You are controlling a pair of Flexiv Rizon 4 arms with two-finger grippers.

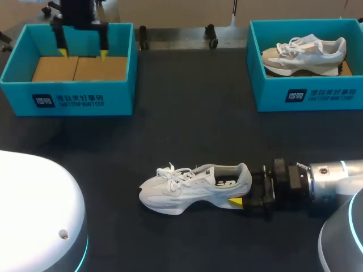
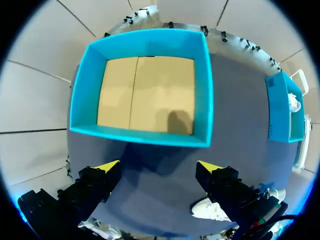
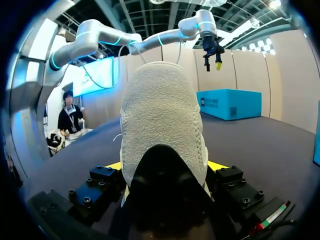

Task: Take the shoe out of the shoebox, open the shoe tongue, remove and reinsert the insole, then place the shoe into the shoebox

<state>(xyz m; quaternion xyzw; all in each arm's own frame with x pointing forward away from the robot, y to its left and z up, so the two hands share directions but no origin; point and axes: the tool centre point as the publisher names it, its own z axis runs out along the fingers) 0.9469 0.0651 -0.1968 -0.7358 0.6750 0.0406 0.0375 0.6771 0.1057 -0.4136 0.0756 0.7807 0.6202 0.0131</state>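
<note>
white shoe (image 1: 193,187): off-white low trainer with a nubbly knit upper, loose white laces and a thick sculpted sole; the collar opening is dark inside. it stands on its sole on the table, out of both boxes, toe towards my left side and heel towards my right arm.
heel, seen close: in the right wrist view the shoe's (image 3: 162,125) back is a rounded, pebbly woven dome over a smooth dark base.
right claw (image 3: 166,167): level with the table at the heel, its black bolted finger blocks one on each side. the yellow tips press the heel from both sides, so it grips the shoe with a gap as wide as the heel.
left claw (image 1: 83,54): hangs over the left shoebox, fingers pointing down and spread wide, well apart from each other. it holds and touches nothing.
left shoebox (image 1: 76,96): open rectangular box, smooth teal walls, with a plain tan cardboard floor (image 1: 79,68) split by a centre seam.
right shoebox (image 1: 309,93): the same teal kind, at the far right of the table.
second shoe (image 1: 303,54): pale beige and white trainer with white laces, lying inside the right shoebox.
table (image 1: 187,124): flat, dark, matte surface.
</note>
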